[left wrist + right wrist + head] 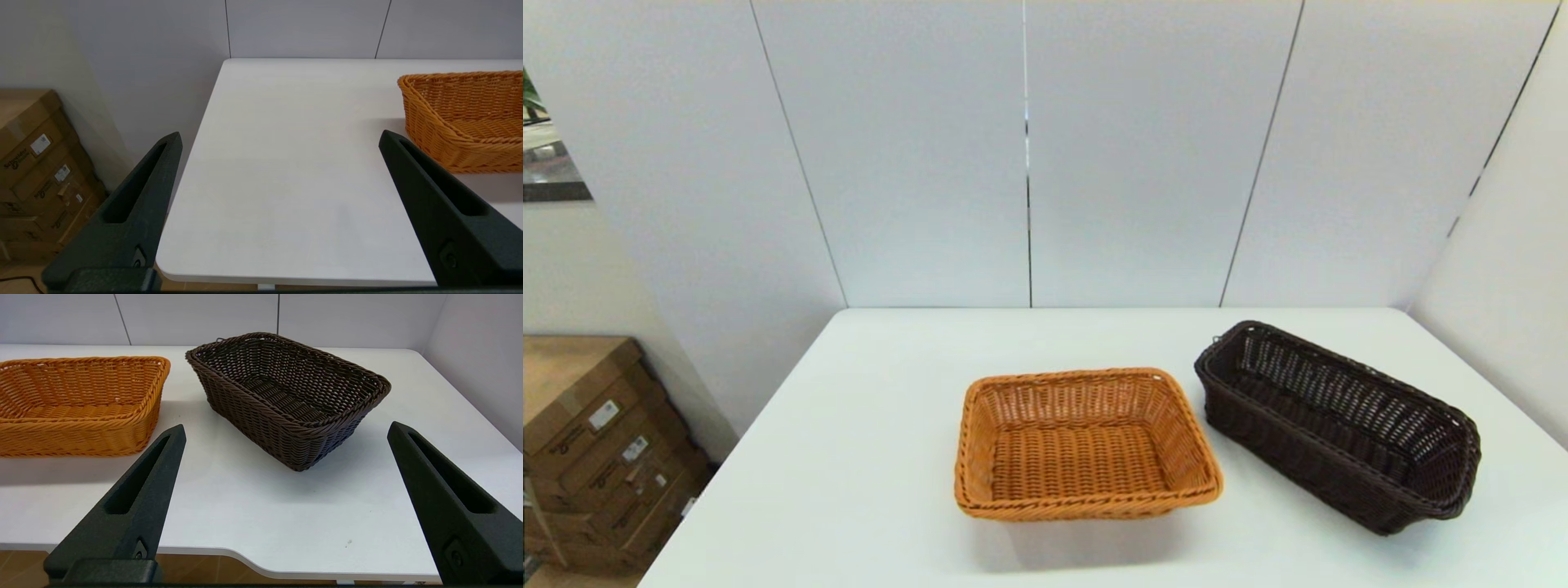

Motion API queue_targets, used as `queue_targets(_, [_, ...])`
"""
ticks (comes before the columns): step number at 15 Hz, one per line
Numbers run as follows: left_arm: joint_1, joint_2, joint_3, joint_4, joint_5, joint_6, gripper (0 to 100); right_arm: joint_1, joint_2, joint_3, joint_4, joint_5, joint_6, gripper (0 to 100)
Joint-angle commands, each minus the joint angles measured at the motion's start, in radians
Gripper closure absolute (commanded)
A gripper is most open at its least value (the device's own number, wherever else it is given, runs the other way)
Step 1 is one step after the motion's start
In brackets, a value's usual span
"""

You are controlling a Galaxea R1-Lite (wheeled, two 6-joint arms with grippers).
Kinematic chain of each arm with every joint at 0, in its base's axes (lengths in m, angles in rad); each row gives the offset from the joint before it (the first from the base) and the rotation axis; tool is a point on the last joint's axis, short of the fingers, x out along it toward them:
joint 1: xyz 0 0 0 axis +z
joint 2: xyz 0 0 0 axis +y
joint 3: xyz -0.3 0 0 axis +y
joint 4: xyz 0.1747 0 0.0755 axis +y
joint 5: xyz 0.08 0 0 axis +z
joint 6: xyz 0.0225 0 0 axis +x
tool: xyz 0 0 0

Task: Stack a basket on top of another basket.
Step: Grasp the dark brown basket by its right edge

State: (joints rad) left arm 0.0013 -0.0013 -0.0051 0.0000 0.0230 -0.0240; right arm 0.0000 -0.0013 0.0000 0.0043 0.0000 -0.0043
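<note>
The dark brown basket [1339, 420] rests on the white table at the right, set at an angle; the right wrist view shows the dark brown basket [288, 394] empty. The orange basket [1085, 443] stands at the table's middle, just left of it, with a small gap between them; both wrist views catch the orange basket [79, 402] [466, 118]. My right gripper [286, 430] hangs open before the table's near edge, short of the dark basket. My left gripper [280, 136] is open too, over the near left corner, left of the orange basket. Neither arm shows in the head view.
Grey wall panels [1029, 155] stand behind the table and along its right side. Stacked cardboard boxes [588, 449] sit on the floor beyond the table's left edge [743, 441]. Bare tabletop [294, 143] spreads left of the orange basket.
</note>
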Motion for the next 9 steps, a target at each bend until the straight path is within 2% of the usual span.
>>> queue_targets(1, [0.0,0.0,0.007,-0.005,0.009,-0.054,0,0.0,0.001,0.002,0.0,0.0,0.0,0])
queue_targets(9, [0.0,0.0,0.005,-0.005,0.011,-0.063,0,0.0,0.001,0.0,0.0,0.0,0.0,0])
